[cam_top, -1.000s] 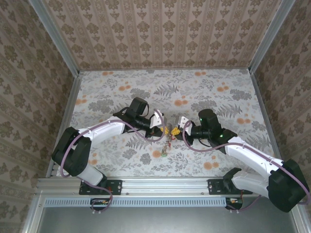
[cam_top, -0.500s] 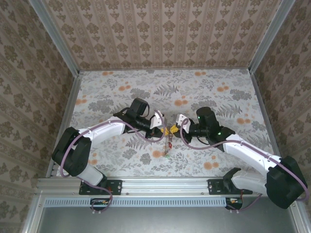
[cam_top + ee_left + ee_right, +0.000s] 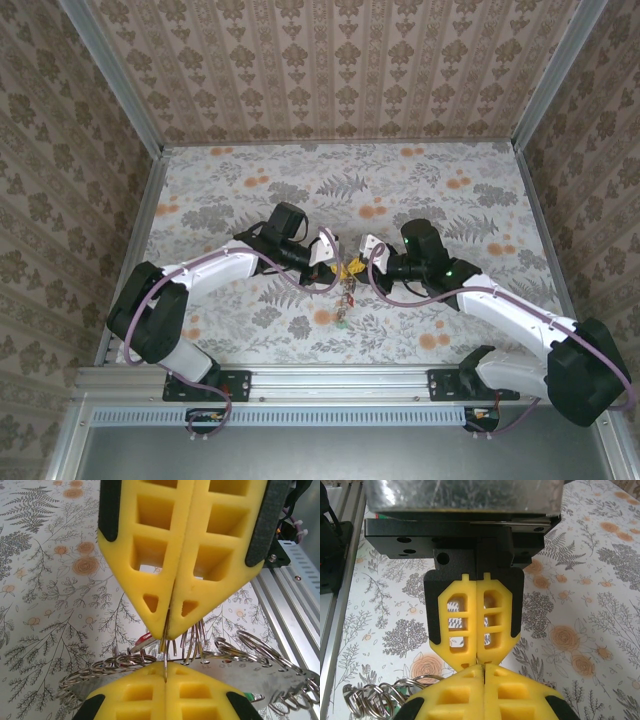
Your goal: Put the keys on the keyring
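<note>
Meeting tip to tip, your left gripper (image 3: 166,636) and right gripper (image 3: 165,670), both clamped tight on the keyring (image 3: 110,667), thin wire fringed with silvery loops

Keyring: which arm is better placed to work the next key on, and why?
Right, probably. The right fingers, shut, pinch a thin wire over the keyring, ready to feed it on; the left fingers, shut at its rim, steady it.
</note>
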